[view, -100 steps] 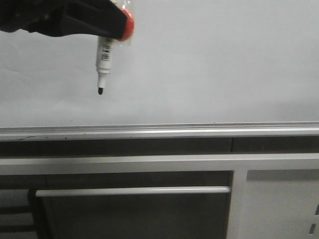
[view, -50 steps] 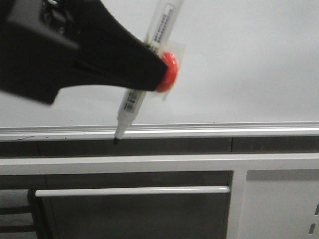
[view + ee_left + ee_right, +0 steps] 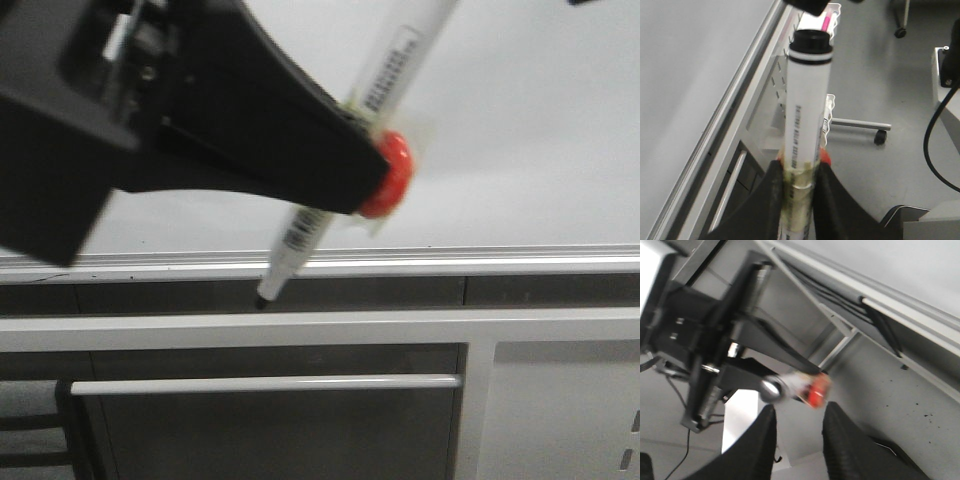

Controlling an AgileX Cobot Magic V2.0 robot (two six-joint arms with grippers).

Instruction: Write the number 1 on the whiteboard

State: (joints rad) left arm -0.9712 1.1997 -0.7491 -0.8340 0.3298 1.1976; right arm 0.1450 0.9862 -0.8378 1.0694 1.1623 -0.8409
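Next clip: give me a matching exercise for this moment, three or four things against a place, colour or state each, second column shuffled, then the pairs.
Things
1. marker
2. whiteboard
3. right end effector
4. bar handle

States
A. open, holding nothing
B. clamped in the left end effector, tilted, tip below the board's frame
C. blank, no stroke visible on it
D. horizontal on the dark grey panel below the board

Pairs: 1-B, 2-C, 3-A, 4-D
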